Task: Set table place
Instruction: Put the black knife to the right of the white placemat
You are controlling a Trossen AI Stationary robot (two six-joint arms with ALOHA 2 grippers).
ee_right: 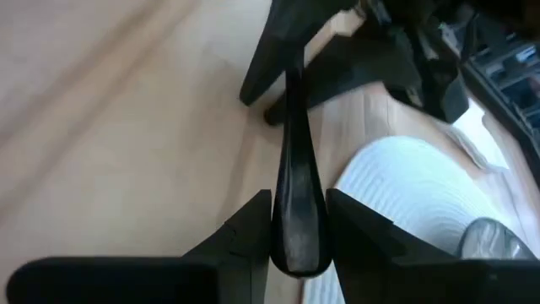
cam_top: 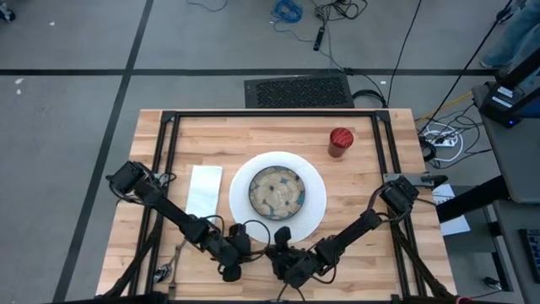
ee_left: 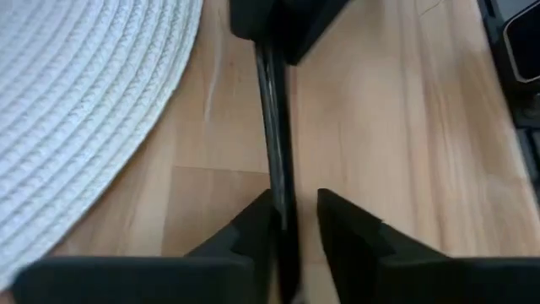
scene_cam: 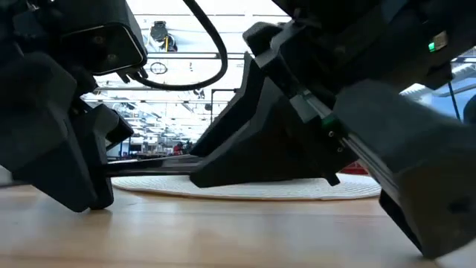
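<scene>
A big white placemat [cam_top: 314, 203] lies mid-table with the patterned bowl [cam_top: 277, 192] on it. A white napkin [cam_top: 204, 189] lies flat to its left, and a red cup [cam_top: 340, 142] stands at the far right. Near the front edge, a dark piece of cutlery [ee_left: 272, 127] spans between my two grippers. My right gripper [ee_right: 299, 198] is shut on one end. My left gripper [ee_left: 294, 198] is open, one finger on either side of the other end. A strip of bare wood shows between the cutlery and one finger [ee_left: 346, 232]. My right gripper pinches the cutlery's broad rounded end [ee_right: 295, 228] between its two fingers. The fingers slant down and lie along the piece. The cutlery [scene_cam: 149, 167] runs about level, just above the tabletop. My left gripper has the cutlery close against one finger [ee_left: 253, 232]; whether they touch I cannot tell.
More dark cutlery [cam_top: 169, 268] lies by the near left edge. The placemat's rim [ee_left: 93, 127] is close beside both grippers. The black frame [cam_top: 164, 143] runs along the table's left, right and far sides. Bare wood [cam_top: 371, 181] shows right of the placemat.
</scene>
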